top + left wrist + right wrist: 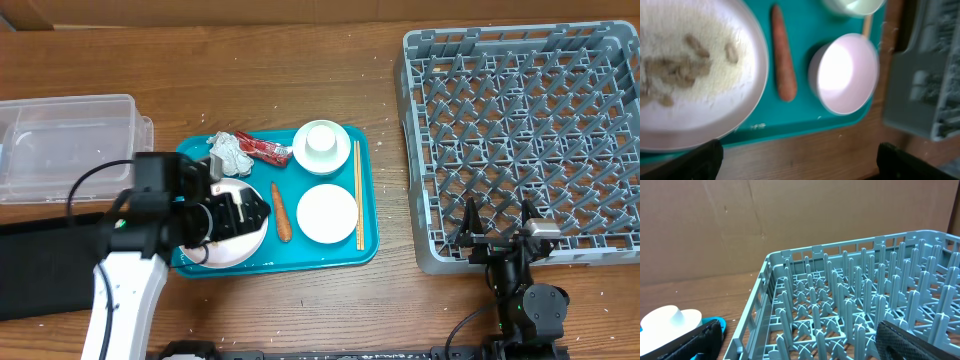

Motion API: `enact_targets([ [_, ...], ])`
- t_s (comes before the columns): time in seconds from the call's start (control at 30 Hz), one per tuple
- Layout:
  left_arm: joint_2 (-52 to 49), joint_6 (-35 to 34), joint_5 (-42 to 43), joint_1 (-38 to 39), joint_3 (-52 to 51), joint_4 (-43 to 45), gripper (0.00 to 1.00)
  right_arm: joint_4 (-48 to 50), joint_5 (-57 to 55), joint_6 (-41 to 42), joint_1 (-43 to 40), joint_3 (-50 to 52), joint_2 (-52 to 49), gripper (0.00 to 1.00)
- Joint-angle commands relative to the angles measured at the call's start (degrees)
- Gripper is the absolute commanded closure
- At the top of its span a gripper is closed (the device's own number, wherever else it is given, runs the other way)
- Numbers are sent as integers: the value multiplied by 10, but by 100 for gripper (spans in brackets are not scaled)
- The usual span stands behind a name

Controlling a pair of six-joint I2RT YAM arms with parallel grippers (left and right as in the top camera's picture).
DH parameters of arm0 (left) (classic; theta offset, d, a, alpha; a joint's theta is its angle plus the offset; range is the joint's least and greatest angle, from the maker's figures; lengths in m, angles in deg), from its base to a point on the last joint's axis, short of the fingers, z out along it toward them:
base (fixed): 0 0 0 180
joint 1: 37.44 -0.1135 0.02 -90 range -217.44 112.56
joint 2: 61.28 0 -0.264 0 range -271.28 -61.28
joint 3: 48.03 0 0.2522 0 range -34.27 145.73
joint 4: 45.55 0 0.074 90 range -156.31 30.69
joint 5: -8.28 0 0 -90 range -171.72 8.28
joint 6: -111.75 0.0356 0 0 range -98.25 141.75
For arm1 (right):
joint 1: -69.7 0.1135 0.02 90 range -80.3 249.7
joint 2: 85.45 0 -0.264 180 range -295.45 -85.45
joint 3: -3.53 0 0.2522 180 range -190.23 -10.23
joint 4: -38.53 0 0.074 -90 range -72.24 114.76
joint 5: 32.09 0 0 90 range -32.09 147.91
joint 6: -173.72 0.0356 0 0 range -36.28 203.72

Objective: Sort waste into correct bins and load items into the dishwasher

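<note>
A teal tray [345, 250] holds the large white plate [240, 246], crumpled tissue [228, 150], red wrapper [266, 150], carrot [282, 210], a white bowl [327, 213], a cup on a small plate [321, 147] and chopsticks [358, 195]. My left gripper [235, 215] is open and empty above the large plate's near-right side. In the left wrist view [800, 162] the plate [715, 110] holds whitish-brown scraps [675, 70], with the carrot [783, 55] and bowl [847, 72] beside it. My right gripper [497, 235] is open and empty at the grey rack's [530, 130] front edge, and its own view [800, 340] looks over the rack's pegs [850, 310].
A clear plastic tub [65, 145] stands at the far left. A flat black tray [45, 265] lies in front of it, beside my left arm. Bare wood runs between the teal tray and the rack. A brown cardboard wall [790, 220] stands behind the table.
</note>
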Motion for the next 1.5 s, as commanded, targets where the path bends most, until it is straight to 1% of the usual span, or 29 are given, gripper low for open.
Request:
enact_targets([
  [0.0, -40, -58, -145, 57, 15, -28, 0, 2, 0, -2, -1, 6, 6, 0],
  [0.1, -67, -84, -201, 108, 15, -30, 0, 2, 0, -2, -1, 6, 6, 0],
  [0.27, -97, -80, -236, 161, 15, 23, 0, 2, 0, -2, -1, 6, 6, 0],
  [0.33, -107, -70, -252, 164, 15, 43, 0, 2, 0, -2, -1, 6, 6, 0],
  [0.47, -128, -71, -284, 162, 15, 61, 0, 2, 0, -2, -1, 6, 6, 0],
  [0.6, -158, -70, -323, 163, 36, 44, 0, 2, 0, -2, -1, 6, 6, 0],
  [0.77, -218, -56, -329, 164, 114, -18, 0, 2, 0, -2, -1, 6, 6, 0],
  [0.83, -237, -49, -329, 164, 130, -20, 0, 2, 0, -2, -1, 6, 6, 0],
  [0.93, -255, -53, -321, 164, 130, -6, 0, 2, 0, -2, -1, 6, 6, 0],
  [1.03, -270, -52, -302, 164, 130, -12, 0, 2, 0, -2, -1, 6, 6, 0],
  [1.23, -298, -62, -297, 166, 130, -1, 0, 2, 0, -2, -1, 6, 6, 0],
  [1.33, -314, -61, -301, 174, 130, 2, 0, 2, 0, -2, -1, 6, 6, 0],
  [1.47, -330, -62, -339, 186, 130, 1, 0, 2, 0, -2, -1, 6, 6, 0],
])
